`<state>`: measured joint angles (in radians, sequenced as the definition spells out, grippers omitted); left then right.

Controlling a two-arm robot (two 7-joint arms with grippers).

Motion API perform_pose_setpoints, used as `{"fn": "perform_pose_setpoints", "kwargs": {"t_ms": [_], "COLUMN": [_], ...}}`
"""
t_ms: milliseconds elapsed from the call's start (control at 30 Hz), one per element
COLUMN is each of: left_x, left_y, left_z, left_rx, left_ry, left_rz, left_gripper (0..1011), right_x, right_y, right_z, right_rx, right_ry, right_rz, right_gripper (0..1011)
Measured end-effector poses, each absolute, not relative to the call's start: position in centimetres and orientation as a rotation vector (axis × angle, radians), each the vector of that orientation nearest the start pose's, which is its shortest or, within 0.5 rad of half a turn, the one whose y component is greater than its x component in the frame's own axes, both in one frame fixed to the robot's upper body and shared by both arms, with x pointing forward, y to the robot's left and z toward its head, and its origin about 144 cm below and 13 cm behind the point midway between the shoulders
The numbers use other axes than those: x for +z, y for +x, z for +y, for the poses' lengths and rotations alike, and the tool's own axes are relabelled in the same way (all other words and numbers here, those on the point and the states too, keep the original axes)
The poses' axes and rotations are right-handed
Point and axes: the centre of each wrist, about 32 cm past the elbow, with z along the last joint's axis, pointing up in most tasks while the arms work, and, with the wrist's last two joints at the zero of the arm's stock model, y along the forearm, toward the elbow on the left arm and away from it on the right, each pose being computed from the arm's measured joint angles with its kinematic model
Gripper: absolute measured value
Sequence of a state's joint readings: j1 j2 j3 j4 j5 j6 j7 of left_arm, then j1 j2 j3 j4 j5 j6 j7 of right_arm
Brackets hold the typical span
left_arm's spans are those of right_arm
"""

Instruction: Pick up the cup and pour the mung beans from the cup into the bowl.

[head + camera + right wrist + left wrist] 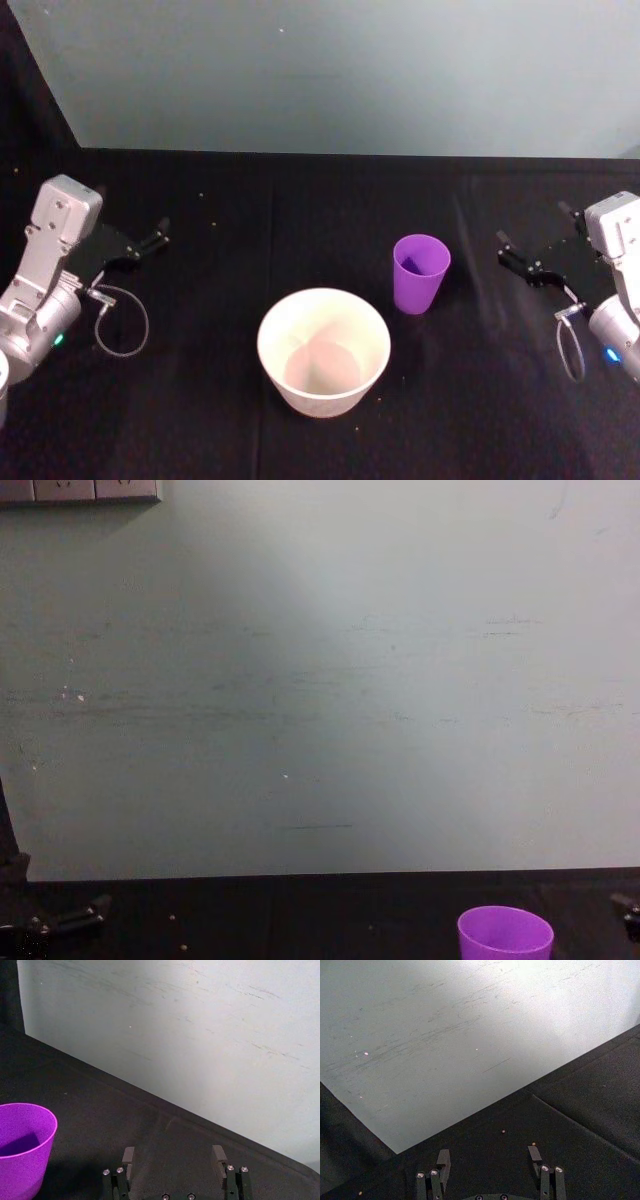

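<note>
The left gripper [489, 1156] hung at the left side of the table [200, 410], above its black cloth. Its fingers [443, 1158] were spread apart and released, with nothing between them. Ahead of those fingertips lay bare cloth and then the pale wall [445, 1035], and a few small specks [503, 1131] sat on the cloth just beyond them.

The right gripper [173, 1156] hung at the right side of the table, also above the cloth. Its fingers [128, 1154] were likewise released and wide apart, gripping nothing. In the head view both sets of fingers pointed inward, toward the middle of the table.

The cup [420, 274] stood upright on the cloth, its rim uppermost. It was to the left of the right gripper's fingertips, near them but clearly apart, and untouched. From the left gripper's fingers it was well off to the right, past the middle of the table. Its inside looked purple with some shadow, and I could not tell what lay in it.

The bowl [320, 402] stood upright between the two sets of fingers, nearer the robot than either pair of fingertips. It was just beside the cup, on the cup's left and closer to the robot, with a narrow strip of cloth between them. Its inside looked pale. Neither gripper's fingers reached over it.
</note>
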<state>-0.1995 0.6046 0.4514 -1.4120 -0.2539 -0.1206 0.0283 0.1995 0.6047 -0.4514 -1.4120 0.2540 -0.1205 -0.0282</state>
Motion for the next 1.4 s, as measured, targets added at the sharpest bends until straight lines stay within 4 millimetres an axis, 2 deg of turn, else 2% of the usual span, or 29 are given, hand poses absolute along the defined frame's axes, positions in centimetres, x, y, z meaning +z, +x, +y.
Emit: {"fn": "perform_pose_setpoints", "kwargs": {"t_ms": [233, 400, 600, 800, 967, 1133, 1400], "left_x": [114.0, 114.0, 114.0, 114.0, 114.0, 114.0, 114.0], "left_y": [48.9, 48.9, 48.9, 48.9, 48.9, 48.9, 48.9], "left_z": [31.0, 31.0, 31.0, 31.0, 31.0, 31.0, 31.0], "left_rx": [1.248, 1.248, 1.248, 1.248, 1.248, 1.248, 1.248], "left_ry": [0.304, 0.304, 0.304, 0.304, 0.304, 0.304, 0.304], "left_rz": [-0.285, -0.285, -0.285, -0.285, -0.285, -0.285, -0.285], "left_gripper": [1011, 1011, 1011, 1011, 1011, 1011, 1011], "right_x": [114.0, 113.9, 113.0, 112.1, 111.0, 110.0, 109.6], "right_y": [48.8, 47.6, 45.1, 43.6, 43.4, 44.2, 45.3], "right_z": [-31.0, -32.1, -34.2, -34.6, -34.1, -32.6, -30.5], "right_rx": [-1.248, -1.230, -1.158, -1.076, -1.014, -0.969, -0.931], "right_ry": [-0.298, -0.245, -0.151, -0.115, -0.088, -0.055, -0.047], "right_rz": [-0.286, -0.276, -0.201, -0.152, -0.095, -0.056, -0.049], "right_gripper": [1004, 1004, 1004, 1004, 1004, 1004, 1004]}}
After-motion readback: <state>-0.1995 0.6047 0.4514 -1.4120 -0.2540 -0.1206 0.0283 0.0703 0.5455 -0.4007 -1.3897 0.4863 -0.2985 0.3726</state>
